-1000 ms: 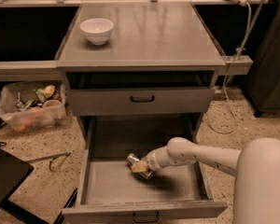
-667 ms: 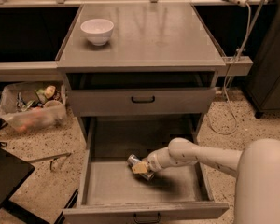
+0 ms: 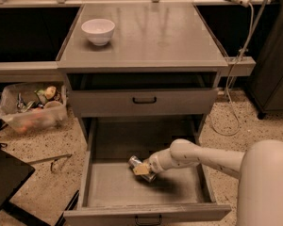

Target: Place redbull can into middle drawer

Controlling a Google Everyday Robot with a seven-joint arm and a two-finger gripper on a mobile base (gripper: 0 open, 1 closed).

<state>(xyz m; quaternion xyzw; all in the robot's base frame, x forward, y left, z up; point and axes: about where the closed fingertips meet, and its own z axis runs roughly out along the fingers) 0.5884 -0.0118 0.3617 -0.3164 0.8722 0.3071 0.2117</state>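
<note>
The redbull can (image 3: 135, 162), silver with a shiny end, lies tilted inside the open middle drawer (image 3: 108, 185), near the middle of its grey floor. My gripper (image 3: 143, 169) reaches in from the right on the white arm (image 3: 203, 157). Its tan fingers (image 3: 141, 169) are opening around the can's lower end. The can touches or sits just above the drawer floor; I cannot tell which. The drawer's black handle (image 3: 148, 219) shows at the bottom edge.
Above the open drawer is a closed grey drawer front (image 3: 141, 101) with a black handle. A white bowl (image 3: 98, 30) stands on the cabinet top. A plastic bin of clutter (image 3: 30, 108) sits on the floor at left. A cable (image 3: 236, 69) hangs at right.
Almost nothing has moved; the gripper and can stay at the same spot in the drawer.
</note>
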